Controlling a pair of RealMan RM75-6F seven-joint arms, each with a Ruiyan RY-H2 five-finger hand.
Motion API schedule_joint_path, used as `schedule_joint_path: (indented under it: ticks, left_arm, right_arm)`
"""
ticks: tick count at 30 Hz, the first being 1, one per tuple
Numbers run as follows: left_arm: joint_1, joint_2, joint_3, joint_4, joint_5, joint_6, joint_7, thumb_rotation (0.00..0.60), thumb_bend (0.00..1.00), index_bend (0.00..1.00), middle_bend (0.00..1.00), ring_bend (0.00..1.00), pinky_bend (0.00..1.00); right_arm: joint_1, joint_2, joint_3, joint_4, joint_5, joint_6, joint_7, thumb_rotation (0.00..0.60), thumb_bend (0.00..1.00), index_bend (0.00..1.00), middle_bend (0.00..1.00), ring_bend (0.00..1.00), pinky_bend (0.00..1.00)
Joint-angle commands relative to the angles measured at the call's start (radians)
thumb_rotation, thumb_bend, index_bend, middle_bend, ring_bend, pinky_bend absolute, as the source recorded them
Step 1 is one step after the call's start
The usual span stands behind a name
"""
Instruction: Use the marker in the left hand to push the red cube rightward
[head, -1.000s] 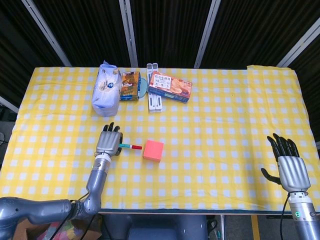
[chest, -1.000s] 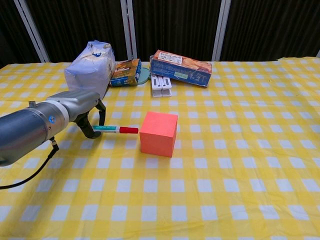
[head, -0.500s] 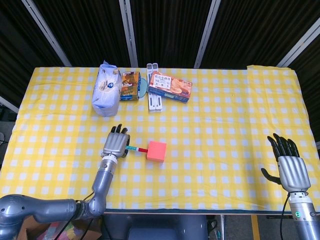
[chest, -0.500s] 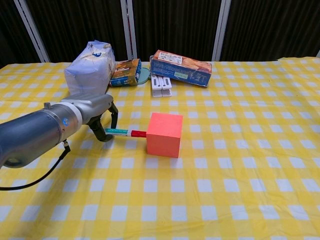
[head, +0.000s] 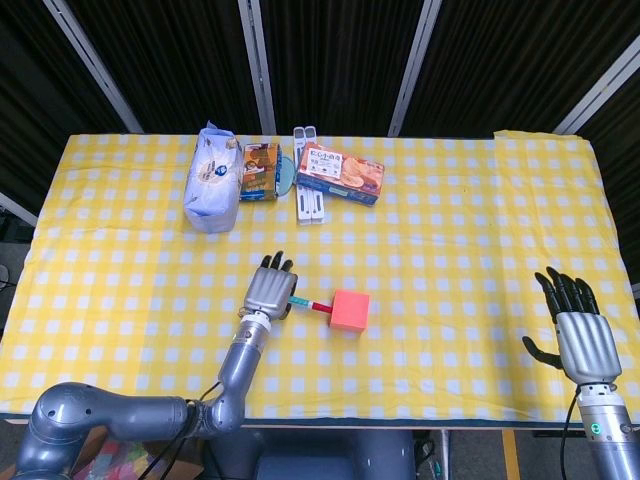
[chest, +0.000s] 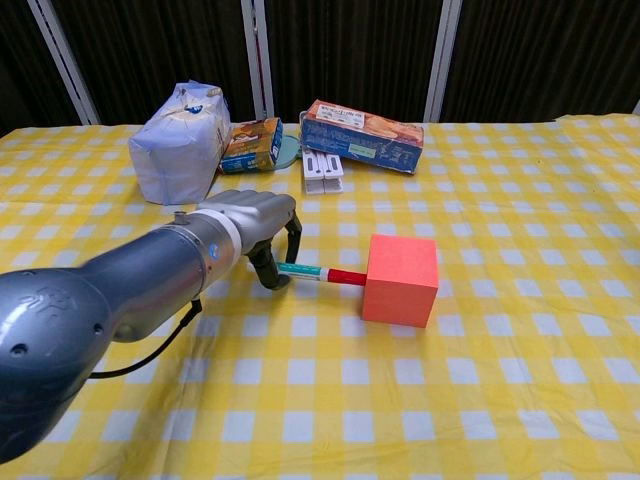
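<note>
Head view looks down on a table (head: 450, 200) covered in a yellow-and-white checked cloth, with the left hand (head: 270, 289) near the middle of the front half and the red cube (head: 350, 310) just to its right. That hand grips a marker (head: 310, 304) that lies nearly level, its teal barrel coming out of the curled fingers and its red cap end touching the cube's left face. From the chest view the same hand (chest: 262, 222) shows its fingers wrapped down around the marker (chest: 312, 273), whose red tip meets the cube (chest: 401, 279) low on its left side; the cube sits flat on the cloth. Far off at the front right corner, the right hand (head: 580, 335) hovers with fingers spread and pointing away from the robot, holding nothing. Along the back of the table stand a white-and-blue bag (head: 211, 178), a small orange box (head: 260, 158), a flat blue-and-orange box (head: 341, 174) and two white clips (head: 308, 190).
</note>
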Motion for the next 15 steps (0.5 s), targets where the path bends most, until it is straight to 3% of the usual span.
schedule_joint_path:
  ticks: [1,15]
  left_arm:
    - [-0.016,-0.023,-0.010,0.020,0.003,0.001,-0.001,0.600,0.51,0.59,0.16,0.02,0.12]
    - [-0.011,0.048,-0.015,-0.028,-0.033,-0.021,0.003,0.600,0.51,0.59,0.16,0.02,0.12]
  right_arm:
    - [-0.001,0.001,0.000,0.001,-0.002,0.002,0.003,0.600,0.30,0.00,0.00,0.00,0.00]
    - [-0.001,-0.002,-0.001,0.000,0.000,0.002,-0.007,0.600,0.30,0.00,0.00,0.00,0.00]
